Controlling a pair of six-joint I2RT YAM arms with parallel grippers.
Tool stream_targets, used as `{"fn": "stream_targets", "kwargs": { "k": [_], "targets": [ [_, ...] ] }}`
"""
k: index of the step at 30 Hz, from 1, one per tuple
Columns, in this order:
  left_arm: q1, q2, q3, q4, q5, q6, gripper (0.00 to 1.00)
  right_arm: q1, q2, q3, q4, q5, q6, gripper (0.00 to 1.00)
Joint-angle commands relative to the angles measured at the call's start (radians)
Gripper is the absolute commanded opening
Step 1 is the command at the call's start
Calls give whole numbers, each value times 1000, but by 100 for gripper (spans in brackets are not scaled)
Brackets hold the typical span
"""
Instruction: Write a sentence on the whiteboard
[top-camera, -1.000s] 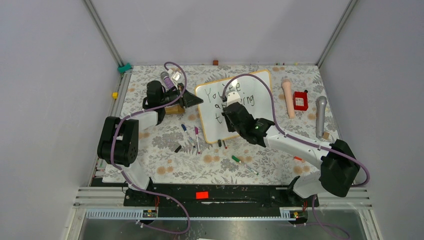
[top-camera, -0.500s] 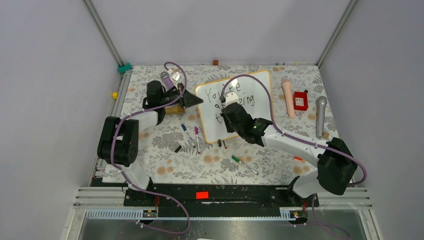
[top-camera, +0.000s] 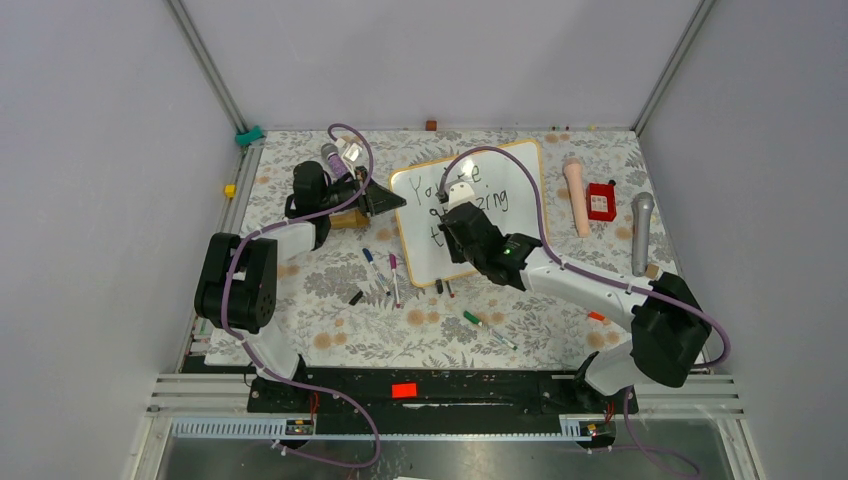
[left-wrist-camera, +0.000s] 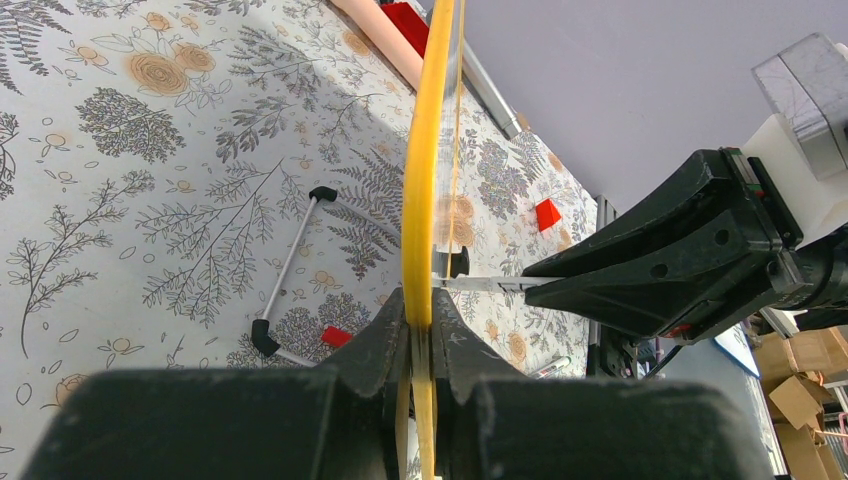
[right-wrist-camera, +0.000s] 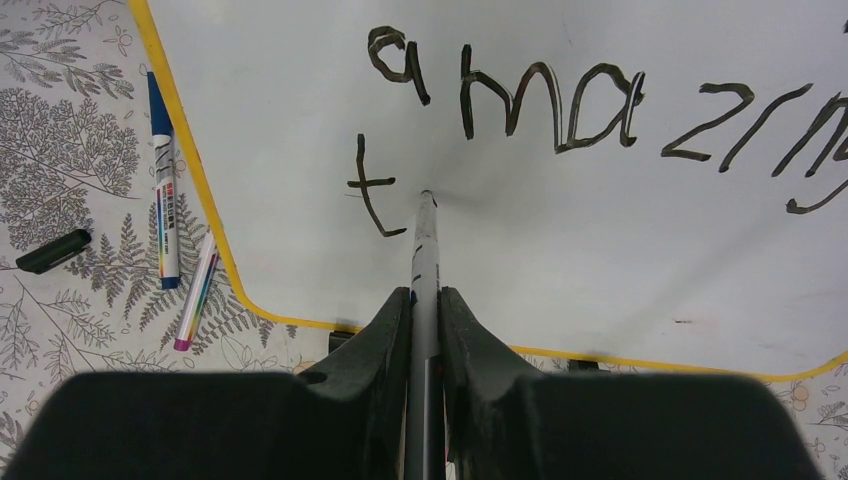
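The whiteboard (top-camera: 522, 165) lies tilted in the middle of the floral table, yellow-framed and glossy. My left gripper (top-camera: 395, 203) is shut on its left edge, the jaws pinching the yellow frame (left-wrist-camera: 420, 315). My right gripper (top-camera: 452, 222) hovers over the board's left half, shut on a grey marker (right-wrist-camera: 424, 250) whose tip rests on the white surface just right of a lone "t" (right-wrist-camera: 372, 190). The sentence stands partly written: "You're" (top-camera: 440, 187) on top, "amazing" (right-wrist-camera: 590, 105) below it, then the "t". My right arm hides part of the writing in the top view.
Loose markers lie left of and below the board: blue (top-camera: 370, 262), pink (top-camera: 393, 272), green (top-camera: 480, 325). A black cap (right-wrist-camera: 52, 251) lies near them. A beige cylinder (top-camera: 576, 195), red box (top-camera: 601, 201) and grey microphone (top-camera: 641, 230) sit at the right. A tan box (top-camera: 348, 218) is under the left gripper.
My right gripper has crept a little to the left over the board with the marker. The left arm and the board have stayed put.
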Motion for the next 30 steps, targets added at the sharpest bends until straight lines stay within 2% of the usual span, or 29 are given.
{"fn": "stream_targets", "kwargs": {
  "k": [1,11,30],
  "targets": [
    [-3,-38,-7,41,10,76,0,-6,0,-2,1,4,16,0],
    [-3,-38,-7,40,12,79,0,-6,-50,-94,-6,-34,57,0],
    [-2,-46,-13,32,9,84,0,-29,28,60,-9,31,14,0]
  ]
}}
